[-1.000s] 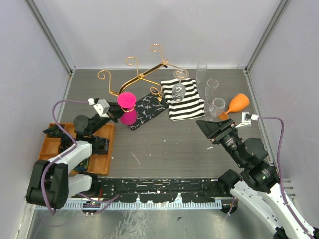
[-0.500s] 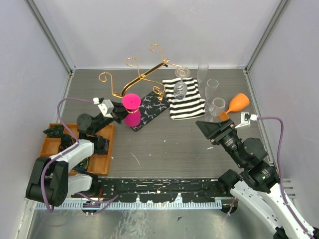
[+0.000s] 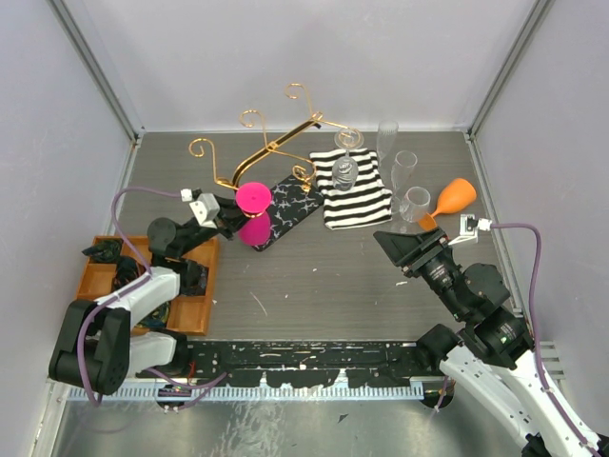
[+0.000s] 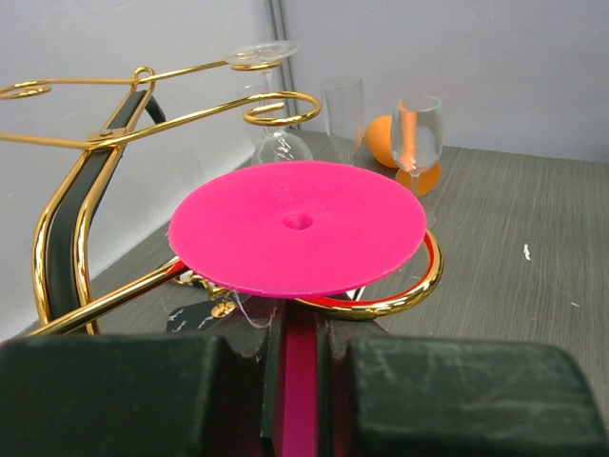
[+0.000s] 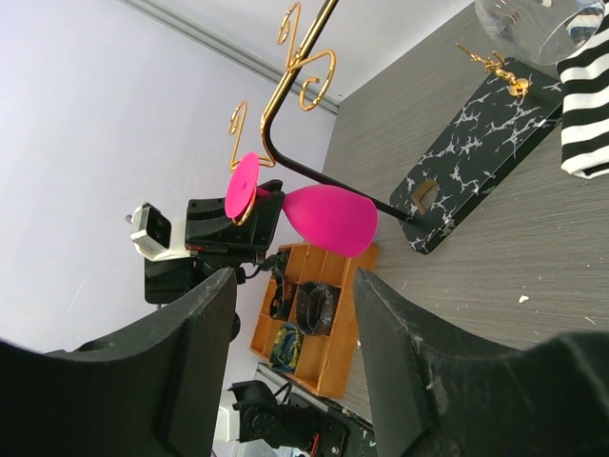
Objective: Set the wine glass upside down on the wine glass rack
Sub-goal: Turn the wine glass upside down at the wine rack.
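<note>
Shifted right since a second ago, together with the left gripper (image 3: 232, 215): pink wine glass (image 3: 253, 197), inverted, foot up. Hangs now with the stem threaded into a scroll hook of the wine glass rack (image 3: 290, 202), foot disc over the gold loop, bowl just above the marbled base. Looks released rather than clamped, with thin dark gaps either side of the stem in the left wrist view. Stands vertical, dead ahead of the left fingertips and between them. Left arm far nearer; right gripper (image 3: 398, 245) spread wide, holding nothing, well apart. Calls for a straight retreat toward the wooden tray (image 3: 207, 286), across bare table (image 3: 314, 276). Clear glasses (image 3: 343, 171) and striped cloth (image 3: 357, 195) beyond the rack, off that path.
</note>
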